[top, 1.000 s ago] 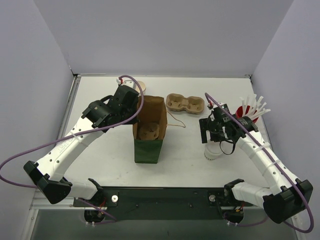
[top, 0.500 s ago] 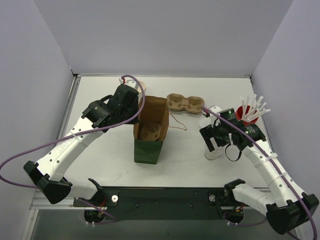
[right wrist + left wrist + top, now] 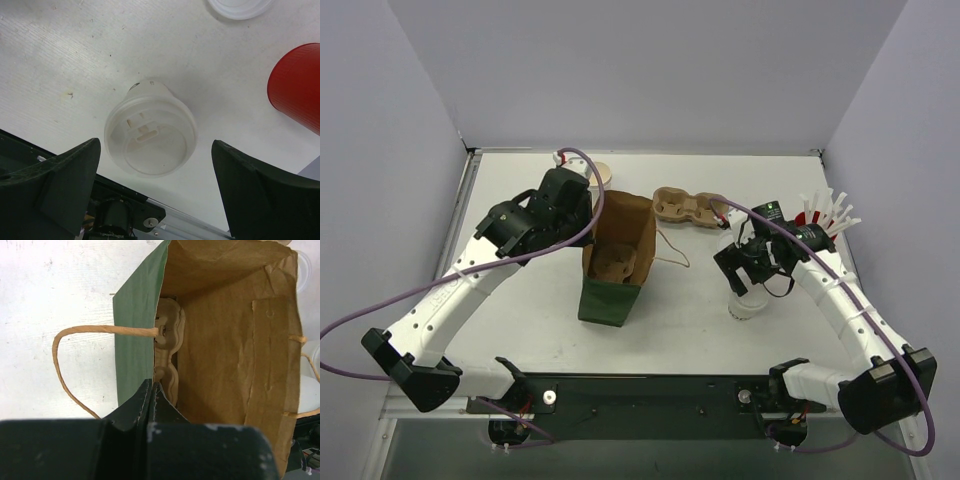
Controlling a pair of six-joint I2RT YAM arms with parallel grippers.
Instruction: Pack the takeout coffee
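Note:
The takeout coffee (image 3: 747, 304) (image 3: 150, 135), a small white cup with a round white lid, stands upright on the table at the right. My right gripper (image 3: 741, 272) (image 3: 155, 150) hangs above it, open, with one finger on each side of the lid and not touching it. The green paper bag (image 3: 613, 262) (image 3: 135, 345) stands open and tilted near the middle. My left gripper (image 3: 590, 224) (image 3: 151, 387) is shut on the rim of the bag's left wall. A brown cardboard carrier (image 3: 168, 337) lies inside the bag.
A second cardboard carrier (image 3: 686, 207) lies behind the bag. A red cup of white straws (image 3: 818, 219) (image 3: 297, 85) stands at the far right. A loose white lid (image 3: 240, 5) lies beyond the coffee. Another cup (image 3: 598, 172) stands at the back behind my left arm.
My right gripper has turned and shifted back over the coffee, staying open. The bag has tilted and its bottom has slid left, with my left gripper still on its rim.

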